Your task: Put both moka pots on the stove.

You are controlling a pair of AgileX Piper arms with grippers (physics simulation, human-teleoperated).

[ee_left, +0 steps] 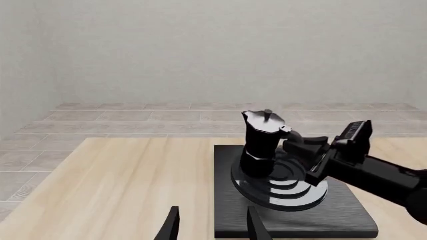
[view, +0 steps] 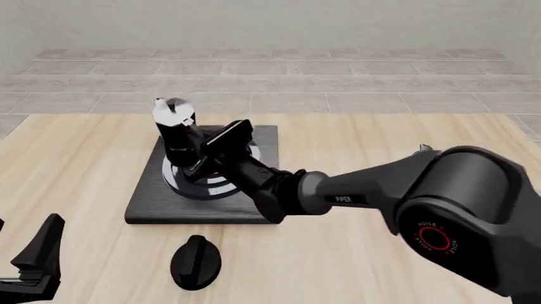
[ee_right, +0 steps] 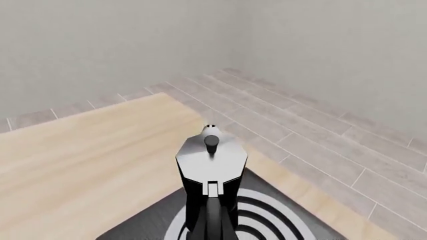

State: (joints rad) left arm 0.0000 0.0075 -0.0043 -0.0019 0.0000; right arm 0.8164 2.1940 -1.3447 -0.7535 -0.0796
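Note:
One moka pot [view: 175, 130] is black with a silvery lid and stands slightly tilted at the burner rings of the black stove [view: 152, 206]. My right gripper [view: 203, 154] reaches across from the right and is shut on the pot's side handle. The left wrist view shows the pot [ee_left: 261, 145], the stove [ee_left: 293, 220] and the right gripper [ee_left: 301, 146]. The right wrist view looks down on the pot's lid [ee_right: 211, 157]. My left gripper [view: 21, 253] is open and empty near the front left, short of the stove [ee_left: 213, 227]. The second moka pot is not clearly in view.
A separate black oval knob [view: 195, 261] lies on the wooden table [view: 76, 158] in front of the stove. A small grey tip [view: 424, 149] shows behind the right arm; I cannot tell what it is. Tiled floor lies beyond the table's far edge.

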